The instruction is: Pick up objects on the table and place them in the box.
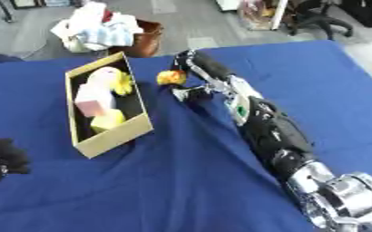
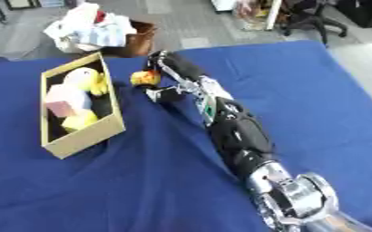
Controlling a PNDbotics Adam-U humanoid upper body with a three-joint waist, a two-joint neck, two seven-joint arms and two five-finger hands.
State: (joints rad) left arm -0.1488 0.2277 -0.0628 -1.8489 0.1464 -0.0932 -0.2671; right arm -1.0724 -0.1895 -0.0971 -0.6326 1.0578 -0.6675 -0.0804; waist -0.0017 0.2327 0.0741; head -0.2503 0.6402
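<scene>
Now right hand [image 1: 191, 74] touches rounded yellow-orange toy [image 1: 171, 78].

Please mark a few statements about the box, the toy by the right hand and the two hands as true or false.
1. The box already holds several things. True.
2. The right hand is over the box. False: it is beside the box, at the small yellow and orange toy on the blue cloth.
3. The yellow and orange toy lies inside the box. False: it is outside, to the box's right.
4. The left hand shows at the left edge, away from the box. True.
5. The box lies tipped on its side. False: it sits flat, open side up.
</scene>
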